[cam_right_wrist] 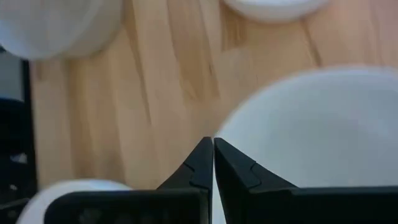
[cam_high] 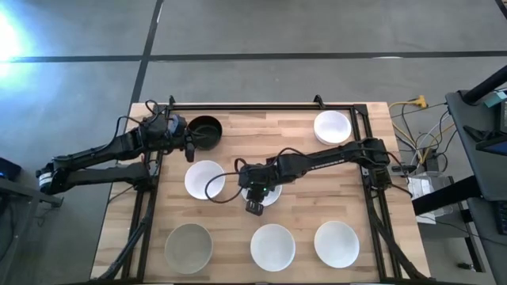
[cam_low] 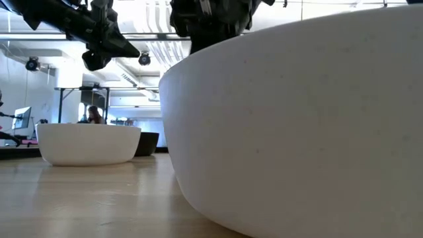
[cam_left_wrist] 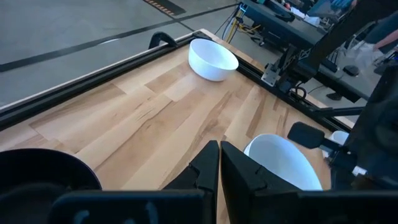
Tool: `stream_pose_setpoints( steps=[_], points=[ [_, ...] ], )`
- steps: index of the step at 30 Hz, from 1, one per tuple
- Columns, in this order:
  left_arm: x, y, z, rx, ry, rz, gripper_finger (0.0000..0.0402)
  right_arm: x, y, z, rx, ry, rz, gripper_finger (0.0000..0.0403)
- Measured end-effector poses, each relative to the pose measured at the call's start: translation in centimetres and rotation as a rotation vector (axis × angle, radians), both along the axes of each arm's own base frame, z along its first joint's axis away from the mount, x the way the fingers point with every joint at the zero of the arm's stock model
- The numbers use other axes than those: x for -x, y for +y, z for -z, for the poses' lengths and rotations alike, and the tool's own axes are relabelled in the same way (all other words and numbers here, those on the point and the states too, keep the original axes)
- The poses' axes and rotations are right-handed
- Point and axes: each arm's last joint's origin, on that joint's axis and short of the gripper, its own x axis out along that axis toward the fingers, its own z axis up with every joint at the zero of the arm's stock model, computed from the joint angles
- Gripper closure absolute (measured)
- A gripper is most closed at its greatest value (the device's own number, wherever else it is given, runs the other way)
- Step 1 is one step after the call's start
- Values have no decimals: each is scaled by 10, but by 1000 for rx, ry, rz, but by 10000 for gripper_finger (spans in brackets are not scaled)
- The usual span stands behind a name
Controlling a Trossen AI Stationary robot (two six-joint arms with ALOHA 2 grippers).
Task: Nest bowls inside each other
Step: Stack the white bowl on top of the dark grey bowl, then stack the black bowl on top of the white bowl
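Seven bowls show in the high view: a black bowl, a grey bowl and several white ones, each resting on its base on the table. My left gripper is shut and sits between the black bowl and a white bowl, above the table. My right gripper is shut, pointing down over the near rim of the middle white bowl. That bowl fills the right part of the right wrist view, beside the shut fingers. My right gripper's shut fingertips stand at the near rim of the middle white bowl, coming from above. Whether they touch the rim I cannot tell. My left gripper touches nothing.
White bowls stand at the far right corner and along the near edge. A black frame rail borders the wooden table. The nearest white bowl fills much of the low view. A person sits in the room beyond.
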Motion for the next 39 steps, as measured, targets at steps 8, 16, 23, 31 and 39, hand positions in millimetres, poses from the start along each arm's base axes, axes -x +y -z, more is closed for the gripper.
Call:
stream_pose_setpoints(
  steps=[8, 16, 23, 31, 39],
  points=[
    [0, 0, 0, -9, 1, 2, 402, -6, -6, -3, -4, -58, 25, 394],
    [0, 0, 0, -26, 7, 9, 402, 4, -37, -32, 124, -123, 223, 394],
    [1, 0, -1, -53, 13, 17, 402, 40, -66, -60, 284, -15, 354, 394],
    [-8, 3, -3, -66, -25, 14, 402, 72, -76, -82, 372, 28, 357, 394],
    [-44, 18, 5, -37, -92, -1, 402, 112, -85, -70, 422, 55, 404, 394]
  ],
)
